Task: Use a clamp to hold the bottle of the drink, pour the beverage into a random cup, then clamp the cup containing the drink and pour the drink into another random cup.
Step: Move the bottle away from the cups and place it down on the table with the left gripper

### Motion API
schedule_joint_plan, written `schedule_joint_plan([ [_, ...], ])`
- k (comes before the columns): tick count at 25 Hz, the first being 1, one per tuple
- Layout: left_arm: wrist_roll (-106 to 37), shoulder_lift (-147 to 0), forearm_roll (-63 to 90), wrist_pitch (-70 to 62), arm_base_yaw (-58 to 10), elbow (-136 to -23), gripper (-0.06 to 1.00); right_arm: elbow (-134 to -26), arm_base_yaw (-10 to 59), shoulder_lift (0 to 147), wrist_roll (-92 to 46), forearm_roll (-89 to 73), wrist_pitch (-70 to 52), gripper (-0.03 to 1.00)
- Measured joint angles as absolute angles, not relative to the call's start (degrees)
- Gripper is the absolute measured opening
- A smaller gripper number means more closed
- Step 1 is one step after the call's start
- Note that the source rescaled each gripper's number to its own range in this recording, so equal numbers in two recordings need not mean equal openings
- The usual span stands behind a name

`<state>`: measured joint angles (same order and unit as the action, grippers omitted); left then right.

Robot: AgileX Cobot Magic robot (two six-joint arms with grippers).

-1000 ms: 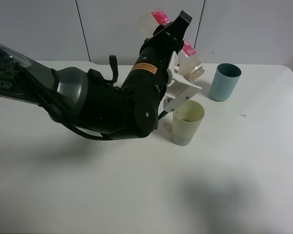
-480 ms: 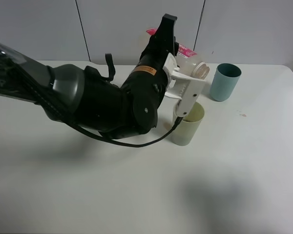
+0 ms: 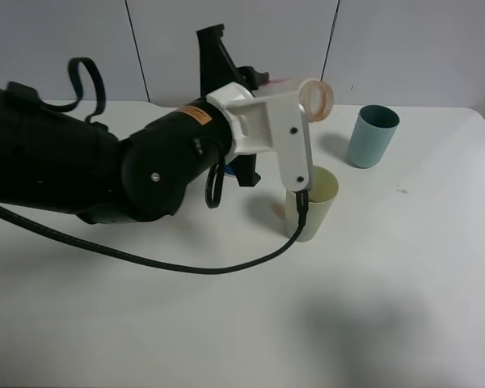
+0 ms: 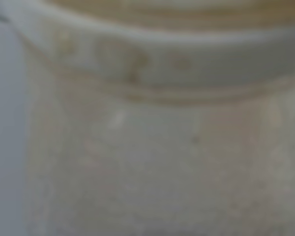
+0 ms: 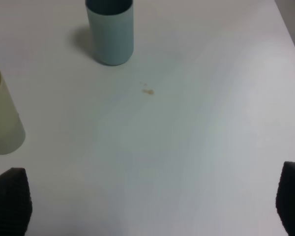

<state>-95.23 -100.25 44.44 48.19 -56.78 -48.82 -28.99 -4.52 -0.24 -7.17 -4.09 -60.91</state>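
Left hand (image 3: 242, 79): closed on bottle (image 3: 315, 99), which lies on its side, mouth high above yellow-green cup (image 3: 314, 207) | right hand (image 5: 150, 204): fingers wide apart, holding nothing, over open counter (image 3: 388, 291) near its right edge | teal tumbler (image 3: 372, 136): standing apart from the cup, near the back edge.

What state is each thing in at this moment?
Bottle: uncapped, tipped on its side, clamped in the left gripper.
Yellow cup: upright on the table, contents not visible.
Teal cup: upright, nothing touching it.
Right gripper: open, holding nothing.
Table: has a small brown spot.
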Motion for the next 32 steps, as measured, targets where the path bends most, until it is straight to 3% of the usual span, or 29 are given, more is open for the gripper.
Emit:
schedule_joint_plan([
  [11, -50.9, -88.6, 24.6, 48.2, -47.1, -34.7, 0.04, -29.0, -4.5, -0.2, -7.2, -4.1, -60.9, 1.0],
  [23, 3.7, -86.6, -6.7, 48.2, -25.0, -25.5, 0.04, -29.0, -4.5, -0.2, -7.2, -4.1, -60.9, 1.0],
  [32, 16.8, -86.6, -25.7, 48.3, -6.4, -25.5, 0.04, -29.0, -4.5, -0.2, -7.2, -4.1, -60.9, 1.0],
])
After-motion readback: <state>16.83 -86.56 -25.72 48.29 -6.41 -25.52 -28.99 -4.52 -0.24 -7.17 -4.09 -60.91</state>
